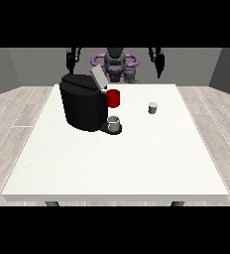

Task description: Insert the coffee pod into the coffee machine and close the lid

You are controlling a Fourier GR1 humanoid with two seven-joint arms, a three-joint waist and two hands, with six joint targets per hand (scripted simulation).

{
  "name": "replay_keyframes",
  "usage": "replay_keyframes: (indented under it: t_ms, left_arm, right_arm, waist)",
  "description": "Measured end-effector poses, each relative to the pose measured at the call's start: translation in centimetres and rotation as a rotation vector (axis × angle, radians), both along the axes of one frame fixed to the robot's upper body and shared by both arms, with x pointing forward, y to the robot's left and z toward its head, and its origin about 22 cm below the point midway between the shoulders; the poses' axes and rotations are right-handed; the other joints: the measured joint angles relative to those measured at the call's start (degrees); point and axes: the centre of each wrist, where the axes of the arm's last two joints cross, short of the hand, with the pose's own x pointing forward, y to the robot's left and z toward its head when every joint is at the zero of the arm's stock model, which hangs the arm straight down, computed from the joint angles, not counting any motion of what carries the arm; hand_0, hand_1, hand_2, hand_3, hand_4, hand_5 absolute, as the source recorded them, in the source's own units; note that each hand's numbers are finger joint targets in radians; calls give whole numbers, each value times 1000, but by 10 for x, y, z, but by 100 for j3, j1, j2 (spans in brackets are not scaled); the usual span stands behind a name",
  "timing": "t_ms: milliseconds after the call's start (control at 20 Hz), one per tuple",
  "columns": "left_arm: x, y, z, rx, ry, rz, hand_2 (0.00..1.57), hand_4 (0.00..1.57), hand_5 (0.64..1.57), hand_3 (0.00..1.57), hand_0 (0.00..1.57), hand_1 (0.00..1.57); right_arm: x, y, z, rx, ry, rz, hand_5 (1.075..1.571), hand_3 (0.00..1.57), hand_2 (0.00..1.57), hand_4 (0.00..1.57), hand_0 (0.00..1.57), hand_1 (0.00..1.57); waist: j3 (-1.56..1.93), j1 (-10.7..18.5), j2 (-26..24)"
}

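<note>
Pod (152, 107) small and grey on the white table (112, 163), right of the black coffee machine (83, 101), well apart | lid (97, 78) tilted up, open | cup (114, 123) on its tray | hands at view's left (73, 58) and right (158, 60) raised, holding nothing; fingers too small, cannot tell

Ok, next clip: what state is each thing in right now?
coffee machine: upright on the table, lid raised open.
coffee pod: upright on the table, apart from the machine, not inserted.
grey cup: standing on the machine's base.
Hand at the view's left: raised, holding nothing.
Hand at the view's right: raised, holding nothing.
</note>
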Motion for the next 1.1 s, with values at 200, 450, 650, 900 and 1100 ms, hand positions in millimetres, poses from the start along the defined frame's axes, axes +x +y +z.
replay_keyframes:
  t_ms: [200,450,650,900,1100]
  left_arm:
    - [-2,11,-7,-7,-41,-9,0,264,1571,0,0,0]
    - [-2,28,-6,59,-117,-31,0,213,1571,0,0,0]
    - [11,46,7,167,-139,-25,0,0,1571,0,0,0]
    - [35,70,16,240,-101,-1,0,0,1571,0,0,0]
    - [55,85,23,267,-50,6,0,0,1571,0,0,0]
  right_arm:
    - [-1,-1,-4,-5,37,-3,1571,0,0,128,0,0]
    - [-5,-3,-12,41,13,-110,1571,0,0,94,0,0]
    - [-3,-2,-13,66,-37,-153,1571,0,0,267,0,0]
    - [2,6,-7,77,-89,-133,1571,0,0,174,0,0]
    - [8,11,4,86,-107,-102,1571,0,0,228,0,0]
  waist:
    - [55,-53,-28]
    - [82,-178,-44]
    - [88,-328,61]
    - [89,-617,337]
    - [89,-809,501]
